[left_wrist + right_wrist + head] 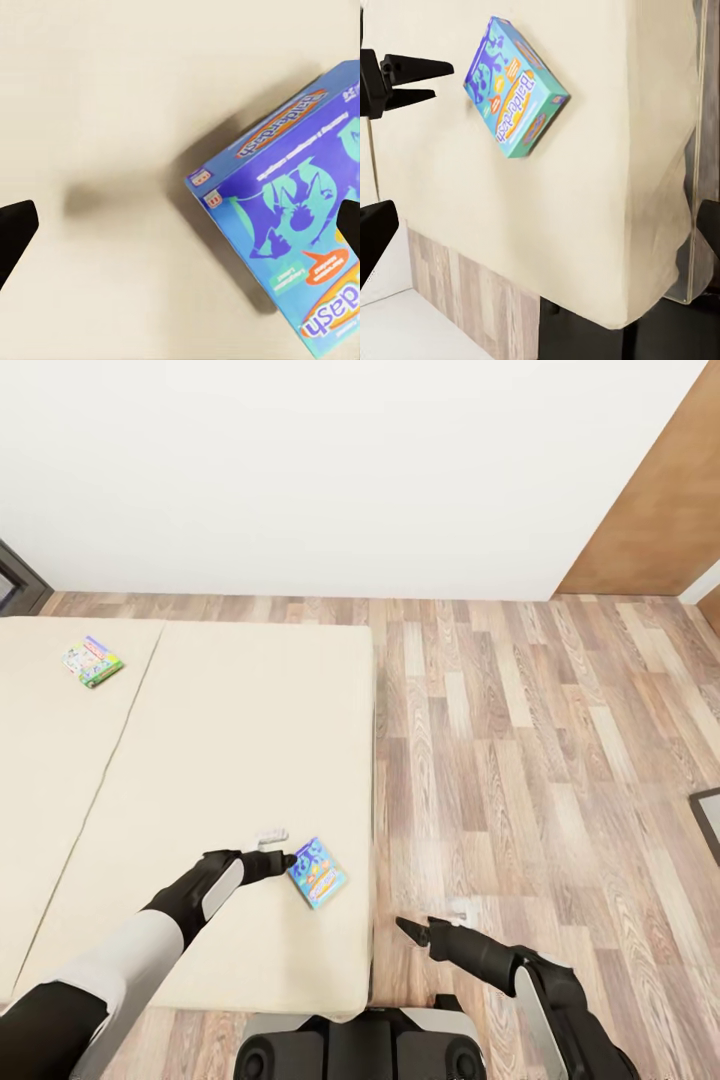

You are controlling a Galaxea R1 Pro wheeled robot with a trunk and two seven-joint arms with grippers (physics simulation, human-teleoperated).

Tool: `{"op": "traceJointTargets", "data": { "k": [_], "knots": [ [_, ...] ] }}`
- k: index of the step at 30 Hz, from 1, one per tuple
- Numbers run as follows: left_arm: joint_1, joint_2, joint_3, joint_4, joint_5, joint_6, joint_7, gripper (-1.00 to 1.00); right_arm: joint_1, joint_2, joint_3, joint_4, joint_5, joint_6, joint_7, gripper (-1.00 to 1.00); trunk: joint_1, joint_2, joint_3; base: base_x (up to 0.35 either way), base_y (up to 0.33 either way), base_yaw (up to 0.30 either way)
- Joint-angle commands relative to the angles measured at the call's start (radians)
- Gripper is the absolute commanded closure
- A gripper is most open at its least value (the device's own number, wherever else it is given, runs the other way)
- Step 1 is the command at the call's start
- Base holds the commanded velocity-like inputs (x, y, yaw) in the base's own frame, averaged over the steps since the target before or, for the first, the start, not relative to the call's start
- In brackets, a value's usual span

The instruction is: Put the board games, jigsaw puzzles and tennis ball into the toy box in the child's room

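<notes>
From the head camera, the black-and-white left gripper hangs low over the cream fabric mattress, just beside the near blue rectangular cardboard board game box, which lies flat close to the mattress's right edge. Its jaws look parted, with nothing between them. The step in hand appears to be picking up this box, and doing it well probably means centring the jaws across the box's narrow sides before closing, since the box sits askew to the arm. A second board game, a green-edged flat box, rests well apart at the far left of the bed. The black right gripper hovers over the pale striped wood-plank floor, jaws spread and empty. In the left wrist camera, the blue box shows glossy printed card with purple and teal figures and an orange label; one dark fingertip stands clear on bare cloth, the other over the box's printed top face. The box is off-centre between them, so a sideways shift seems needed. The soft mattress may give under pressure, so a light descent is wise. In the right wrist camera, the same box lies flat on the matte bedding, its teal side wall crisp and square, with the left gripper's pointed tips near it but apart.
</notes>
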Motion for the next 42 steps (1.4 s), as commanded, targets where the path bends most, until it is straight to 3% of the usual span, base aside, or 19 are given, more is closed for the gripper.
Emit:
{"op": "traceJointTargets", "data": {
  "k": [1, 6, 13, 31, 42],
  "knots": [
    [-0.002, 0.001, -0.004, -0.001, 0.002, 0.003, -0.001, -1.0, 0.0, -0.003, -0.019, 0.0, -0.005, 0.008, 0.015, -1.0, 0.0, -0.001, -0.002, 0.0, 0.0, 0.0],
    [-0.013, 0.001, -0.004, -0.001, 0.002, 0.004, 0.0, -1.0, 0.0, -0.019, -0.114, 0.0, -0.005, 0.008, 0.102, -1.0, 0.0, -0.001, -0.01, 0.0, 0.0, 0.0],
    [-0.019, 0.002, -0.004, -0.001, 0.002, 0.002, 0.0, -1.0, 0.002, -0.023, -0.171, 0.001, -0.003, 0.006, 0.17, -1.0, 0.0, -0.001, -0.02, 0.0, 0.0, 0.0],
    [-0.021, 0.001, -0.003, -0.001, 0.007, 0.001, -0.019, -1.0, 0.002, -0.024, -0.188, 0.001, -0.001, 0.004, 0.191, -1.0, 0.0, -0.001, -0.025, 0.0, 0.0, 0.0],
    [-0.021, 0.007, -0.005, -0.001, 0.007, 0.003, -0.176, -1.0, 0.002, -0.024, -0.189, 0.002, 0.0, 0.004, 0.191, -1.0, 0.0, -0.001, -0.039, 0.0, 0.0, 0.0]
  ]
}}
